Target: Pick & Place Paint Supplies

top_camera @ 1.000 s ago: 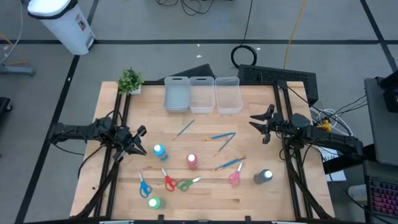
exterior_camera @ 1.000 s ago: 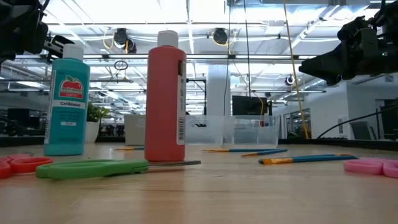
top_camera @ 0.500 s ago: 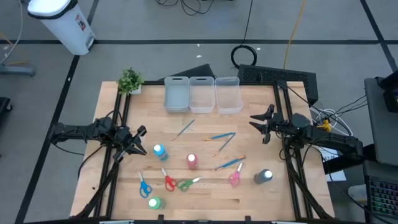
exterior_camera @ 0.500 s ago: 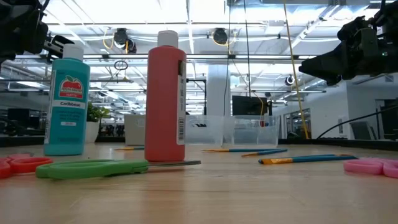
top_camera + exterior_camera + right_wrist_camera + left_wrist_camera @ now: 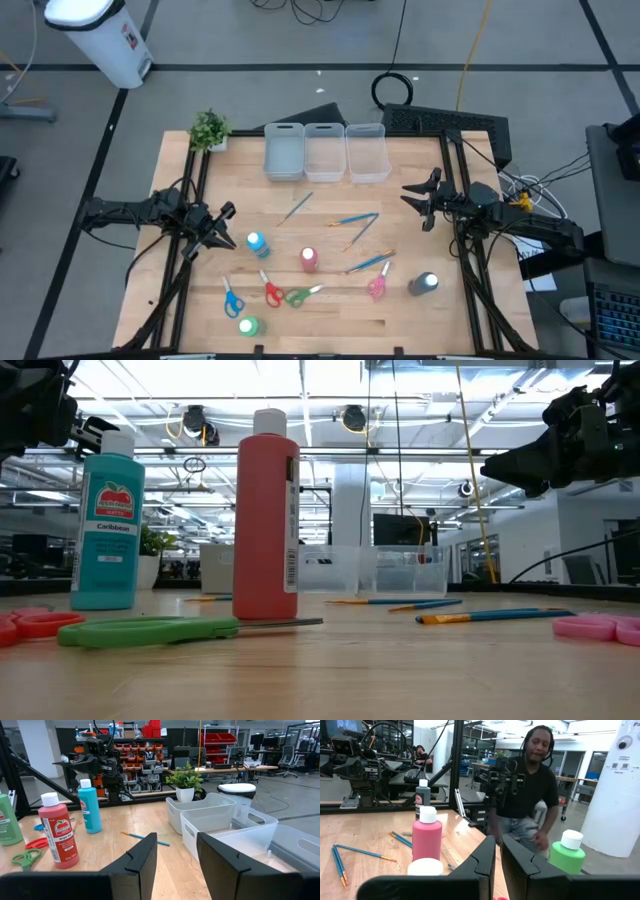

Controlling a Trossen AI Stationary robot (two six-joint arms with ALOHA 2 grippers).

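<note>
Four paint bottles stand upright on the wooden table: blue [image 5: 256, 243], pink-red [image 5: 309, 259], green [image 5: 248, 326] and dark grey [image 5: 425, 284]. Blue [image 5: 232, 298], red [image 5: 271, 292], green [image 5: 300, 294] and pink scissors [image 5: 378, 286] lie flat near the front. Thin brushes [image 5: 352, 220] lie at the middle. My left gripper [image 5: 225, 226] hovers shut over the table's left side, just left of the blue bottle. My right gripper [image 5: 408, 196] hovers open over the right side, with nothing between its fingers [image 5: 145, 851].
Three clear plastic bins [image 5: 324, 152] stand in a row at the far edge, with a small potted plant [image 5: 210, 130] at the far left corner. A person [image 5: 530, 785] sits beyond the table's right side. Bare wood lies between the bins and the brushes.
</note>
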